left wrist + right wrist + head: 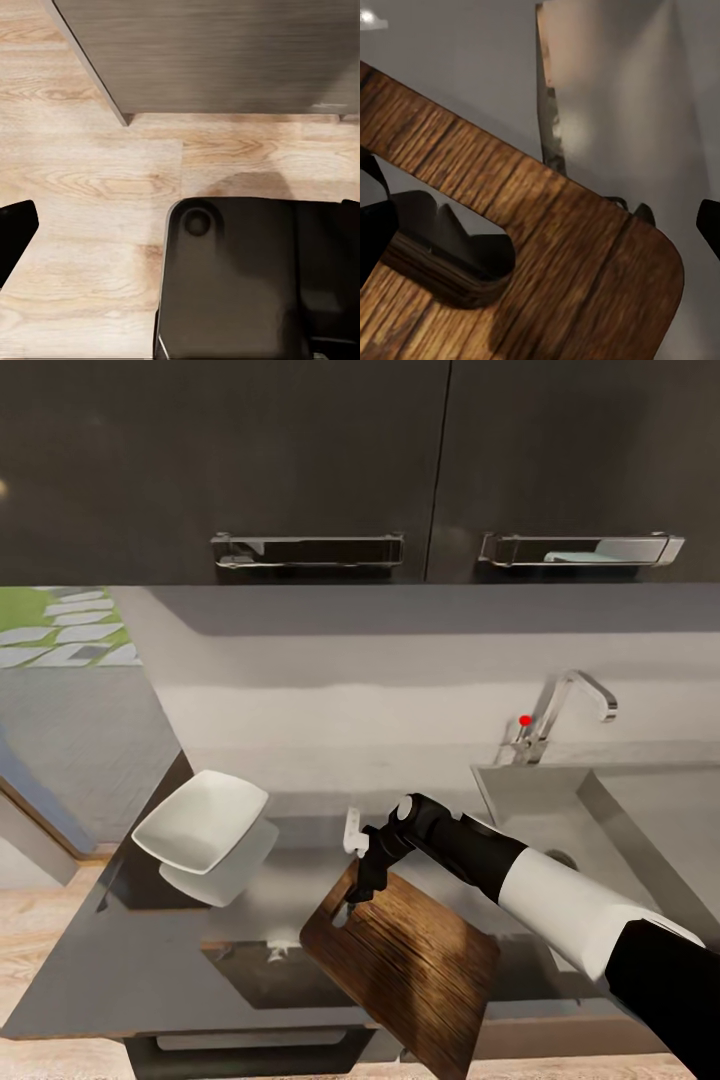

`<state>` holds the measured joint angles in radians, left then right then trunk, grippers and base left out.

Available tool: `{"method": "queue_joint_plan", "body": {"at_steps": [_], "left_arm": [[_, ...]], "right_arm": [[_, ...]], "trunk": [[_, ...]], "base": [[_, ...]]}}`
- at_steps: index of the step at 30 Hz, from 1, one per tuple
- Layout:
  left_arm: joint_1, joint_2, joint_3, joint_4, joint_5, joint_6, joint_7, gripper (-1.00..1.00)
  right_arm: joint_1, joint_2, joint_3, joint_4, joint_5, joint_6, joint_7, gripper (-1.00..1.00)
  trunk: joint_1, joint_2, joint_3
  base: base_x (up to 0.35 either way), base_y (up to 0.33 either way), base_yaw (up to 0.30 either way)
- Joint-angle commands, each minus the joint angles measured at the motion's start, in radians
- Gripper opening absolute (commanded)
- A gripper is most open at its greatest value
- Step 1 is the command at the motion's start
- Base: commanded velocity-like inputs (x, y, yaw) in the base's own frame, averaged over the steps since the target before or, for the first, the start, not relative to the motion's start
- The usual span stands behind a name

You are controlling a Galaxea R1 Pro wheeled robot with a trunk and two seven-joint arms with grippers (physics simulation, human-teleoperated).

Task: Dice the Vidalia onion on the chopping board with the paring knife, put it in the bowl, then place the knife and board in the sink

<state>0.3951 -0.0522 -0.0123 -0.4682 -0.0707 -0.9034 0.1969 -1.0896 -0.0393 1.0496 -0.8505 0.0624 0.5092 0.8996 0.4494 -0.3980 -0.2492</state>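
The dark wood chopping board (415, 970) lies at an angle on the grey countertop (150, 970), its near corner past the front edge. My right gripper (358, 882) hovers open over the board's handle-slot end (450, 247), one finger (375, 232) by the slot and the other beyond the board's corner. The paring knife (352, 830) can't be made out. The white bowl (200, 822) sits to the left. The sink (610, 810) is at the right. The Vidalia onion is out of view.
A chrome tap (565, 705) with a red-tipped lever stands behind the sink. Dark wall cabinets (300, 460) hang overhead. My left gripper (180, 225) hangs open low over the light wood floor (82, 172), beside a dark cabinet (225, 52) and my own dark base (232, 285).
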Motion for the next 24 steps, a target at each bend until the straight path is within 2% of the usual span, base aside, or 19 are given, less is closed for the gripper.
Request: {"method": "queue_joint_plan", "body": {"at_steps": [1, 24], "left_arm": [[0.0, 0.0, -0.001, 0.0, -0.008, 0.0, 0.009, 1.0], [0.001, 0.0, -0.001, 0.005, -0.008, 0.0, 0.009, 1.0]], "right_arm": [[-0.001, -0.001, 0.001, -0.002, 0.006, 0.003, 0.004, 1.0], [-0.001, -0.002, 0.001, -0.002, 0.007, 0.003, 0.004, 1.0]], "trunk": [[0.001, -0.002, -0.003], [0.001, -0.002, -0.029]], "base": [[0.0, 0.0, 0.0], [0.0, 0.0, 0.0]]}}
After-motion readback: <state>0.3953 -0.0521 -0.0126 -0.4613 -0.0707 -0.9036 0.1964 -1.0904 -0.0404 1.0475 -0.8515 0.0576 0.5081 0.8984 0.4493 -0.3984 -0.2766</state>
